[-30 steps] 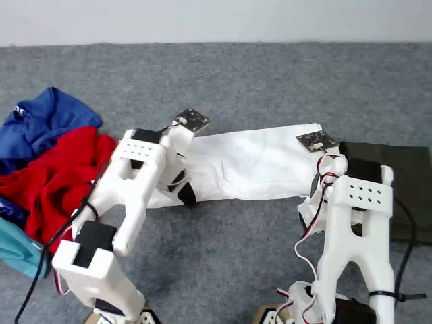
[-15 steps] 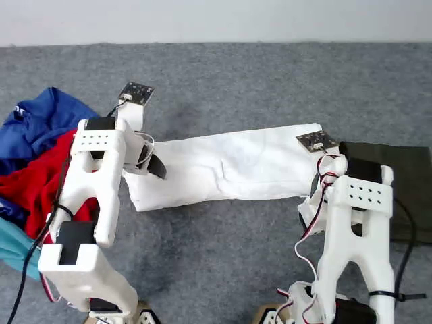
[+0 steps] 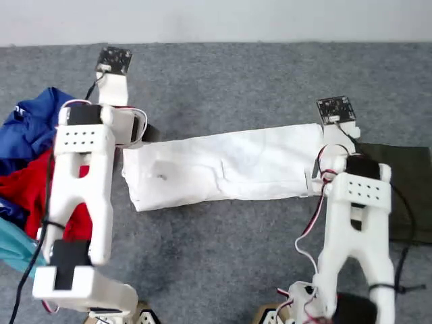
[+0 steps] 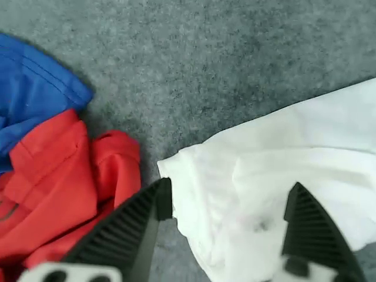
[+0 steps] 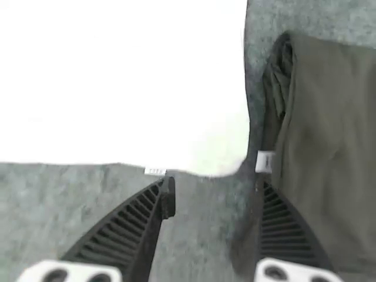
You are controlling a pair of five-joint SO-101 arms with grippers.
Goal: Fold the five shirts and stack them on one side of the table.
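blue shirt [image 3: 34, 125], red shirt [image 3: 23, 185]: heaped at far left | left gripper [image 4: 229, 200]: jaws wide apart, empty, over left end of white shirt [image 3: 223, 169] | white shirt: folded strip, flat mid-table | right gripper [image 5: 214, 188]: jaws spread, empty, at white shirt's right end | dark olive shirt [image 3: 405, 172]: flat, far right

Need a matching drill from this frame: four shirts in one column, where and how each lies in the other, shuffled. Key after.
Things:
1. white shirt
2. dark olive shirt
3. red shirt
4. blue shirt

Places, by the high view:
A. crumpled at the left, the nearer of two to the arm bases
B. lying flat at the right edge
C. long strip across the middle
D. bunched at the left, the farther of two from the arm bases

Pairs: 1-C, 2-B, 3-A, 4-D
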